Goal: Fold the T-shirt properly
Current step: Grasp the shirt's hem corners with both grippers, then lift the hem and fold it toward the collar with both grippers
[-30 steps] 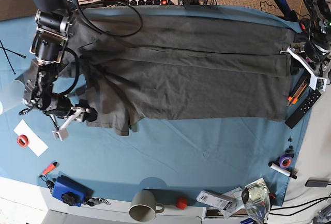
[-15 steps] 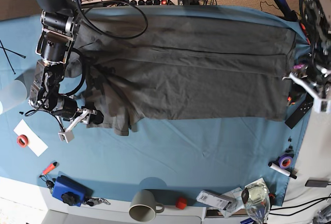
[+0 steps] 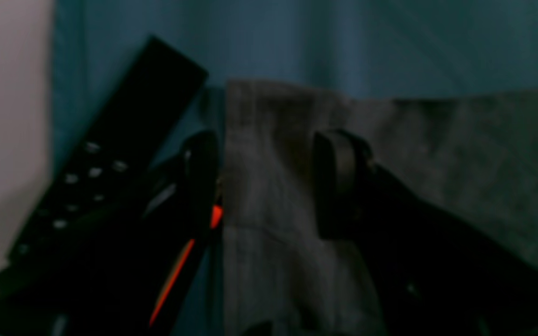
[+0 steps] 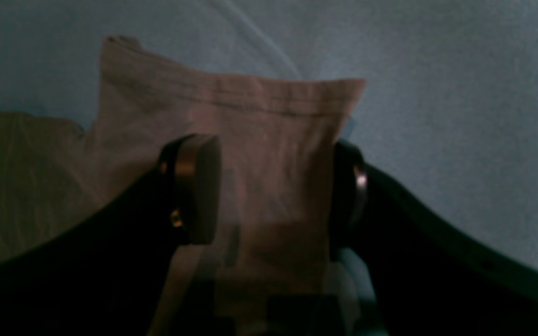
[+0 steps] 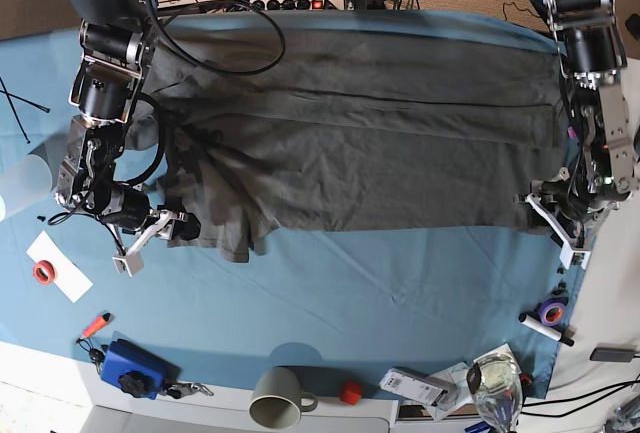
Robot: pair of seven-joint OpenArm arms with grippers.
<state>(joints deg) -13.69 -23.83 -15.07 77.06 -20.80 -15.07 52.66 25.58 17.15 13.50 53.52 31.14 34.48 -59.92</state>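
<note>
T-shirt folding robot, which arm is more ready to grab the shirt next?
Probably the right gripper: its open jaws already straddle the T-shirt's sleeve edge, cloth filling the gap. The left gripper is open too, but only half over the hem corner, with a black remote close beside it.

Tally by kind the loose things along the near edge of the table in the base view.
Mug: 1
Tape rolls: 2
Markers: 2
Blue box: 1
Small red piece: 1
White labelled packet: 1
Clear plastic item: 1
Total: 9
</note>
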